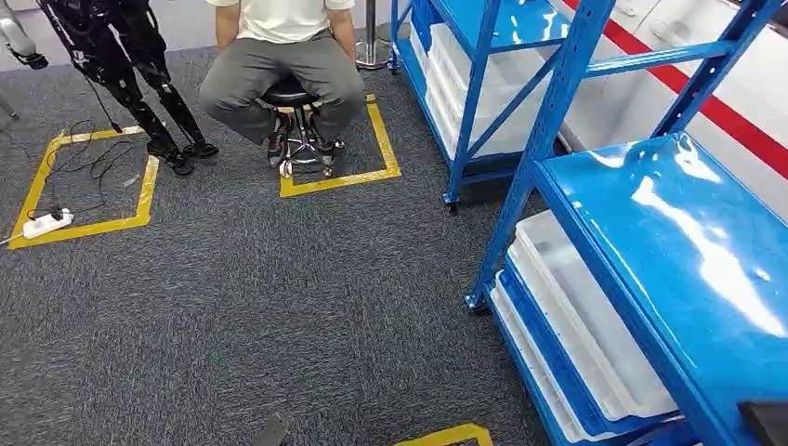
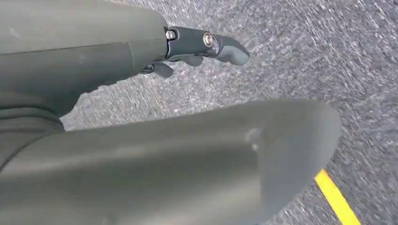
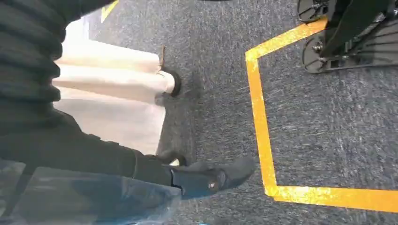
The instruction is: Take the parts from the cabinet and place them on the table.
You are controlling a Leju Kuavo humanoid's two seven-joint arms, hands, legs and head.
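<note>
The blue cabinet (image 1: 669, 251) stands at the right, white trays (image 1: 576, 325) on its lower shelves; the edge of a black part can be made out. Left hand (image 2: 197, 47) hangs over grey carpet (image 2: 305, 56), fingers (image 2: 225, 47) extended, holding nothing. Right hand (image 3: 206, 178) hangs beside yellow floor tape (image 3: 260, 117); whether its fingers grip anything cannot be told. No writing legible.

You have a grey carpeted floor (image 1: 279, 307) marked with yellow tape squares (image 1: 88, 181); a white power strip (image 1: 46, 223) lies at one square's corner, and a person's stool (image 1: 299, 121) stands in another. The blue shelf (image 1: 688, 251) at the right carries white trays (image 1: 585, 325) on its lower tier.
</note>
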